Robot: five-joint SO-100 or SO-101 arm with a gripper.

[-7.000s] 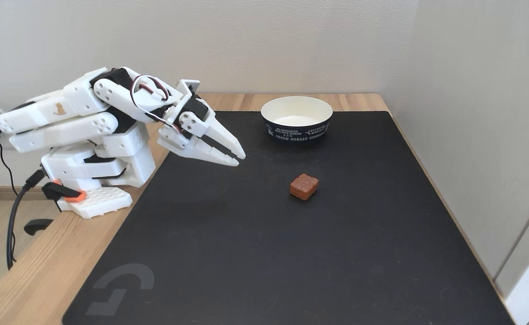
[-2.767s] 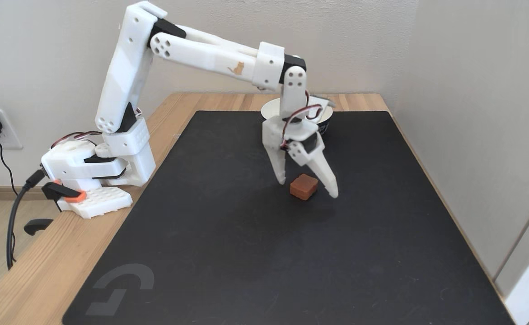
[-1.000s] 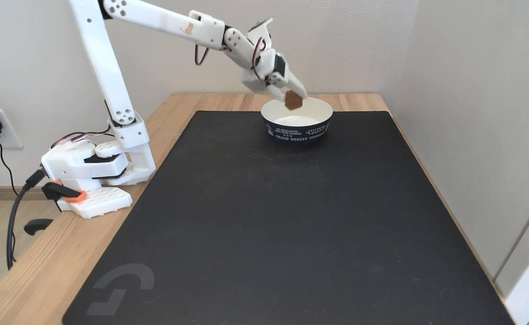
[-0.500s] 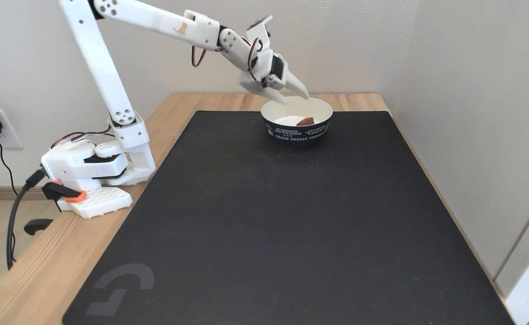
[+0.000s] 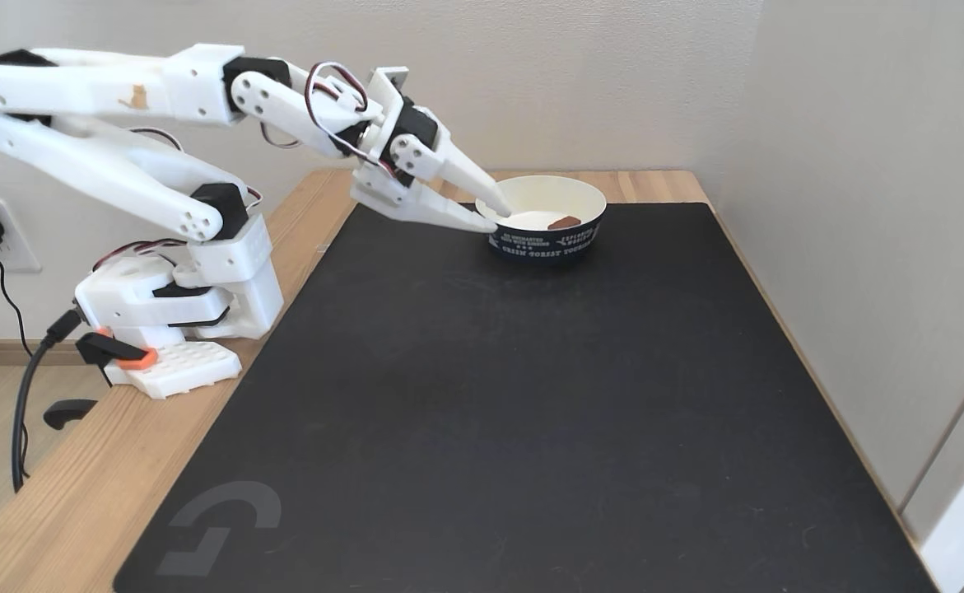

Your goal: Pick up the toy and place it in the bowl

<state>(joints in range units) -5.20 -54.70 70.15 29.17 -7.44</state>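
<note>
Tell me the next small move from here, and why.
Probably pull the arm back toward its base, away from the bowl. The toy already lies inside the bowl, and the gripper is open and empty. Its fingertips sit right at the bowl's left rim in the fixed view, so keep them from nudging it.

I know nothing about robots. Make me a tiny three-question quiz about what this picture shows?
1. True or false: the toy lies on the black mat.
2. Is the gripper A) gripping the toy, B) empty, with its tips by the bowl's left rim as the fixed view shows it, or C) resting flat on the mat?
3. Fill in: the inside of the bowl is ____.

Key
1. False; it lies inside the bowl.
2. B
3. White
</note>
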